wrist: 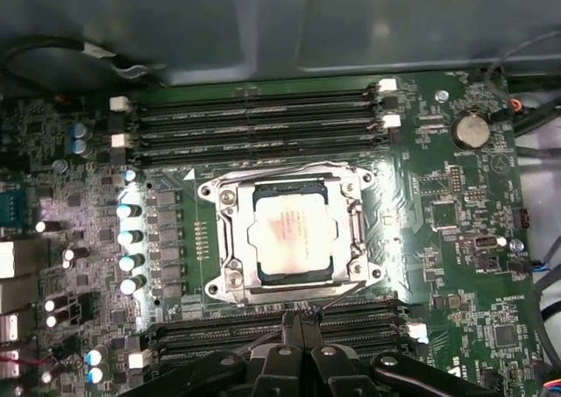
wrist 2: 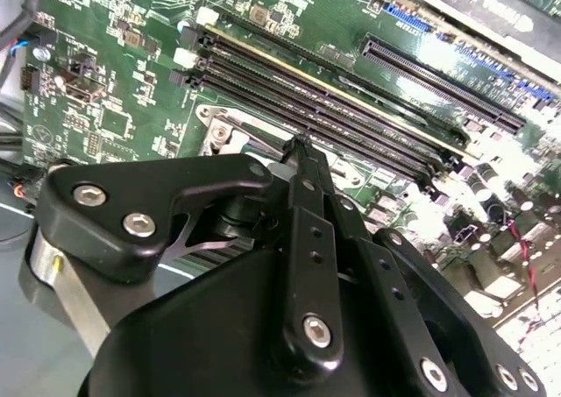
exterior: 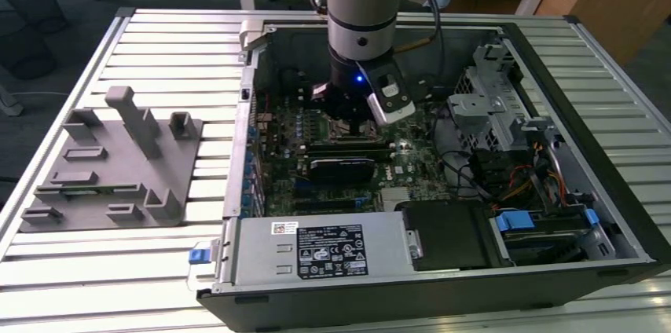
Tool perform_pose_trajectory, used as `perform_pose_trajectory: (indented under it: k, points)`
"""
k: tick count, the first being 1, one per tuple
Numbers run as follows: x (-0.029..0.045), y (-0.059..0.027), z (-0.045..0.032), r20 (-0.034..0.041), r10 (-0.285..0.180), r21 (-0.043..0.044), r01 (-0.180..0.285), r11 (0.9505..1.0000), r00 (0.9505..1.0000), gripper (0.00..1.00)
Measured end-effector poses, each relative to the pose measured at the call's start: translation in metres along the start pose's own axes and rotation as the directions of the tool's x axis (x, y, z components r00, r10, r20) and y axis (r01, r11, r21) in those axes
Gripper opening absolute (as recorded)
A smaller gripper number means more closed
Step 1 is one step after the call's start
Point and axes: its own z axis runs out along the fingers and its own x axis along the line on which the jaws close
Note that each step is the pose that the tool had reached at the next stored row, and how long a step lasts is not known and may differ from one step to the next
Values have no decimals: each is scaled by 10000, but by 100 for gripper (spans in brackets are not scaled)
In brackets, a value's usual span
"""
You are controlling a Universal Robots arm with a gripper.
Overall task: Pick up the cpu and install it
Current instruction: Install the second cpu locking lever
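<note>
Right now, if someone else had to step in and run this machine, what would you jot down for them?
Hand: down inside the open computer case, just above the motherboard; fingertips together, holding nothing that I can see.
The cpu: lying silvery side up inside the socket frame, between the memory slots.
Done: chip is placed in the socket.
Left: whether the frame is latched cannot be told from these views.

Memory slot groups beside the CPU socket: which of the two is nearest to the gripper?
The slot group next to the gripper; the other slot group lies beyond the cpu, along the case wall.
</note>
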Motion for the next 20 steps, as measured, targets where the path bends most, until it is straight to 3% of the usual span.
perform_pose_trajectory:
  k: [5, 6, 11, 12, 20]
  points:
    - [-1, 0, 2, -18, -1, -1, 1, 10000, 10000, 11]
    - [-2, 0, 7, -57, -1, 1, 1, 10000, 10000, 11]
    - [0, -2, 22, -504, -94, 151, 101, 9998, 9987, 11]
    - [0, -2, 21, -556, -107, 160, 116, 9998, 9984, 11]
    - [20, -4, 31, -577, -287, 147, 296, 9995, 9979, 11]
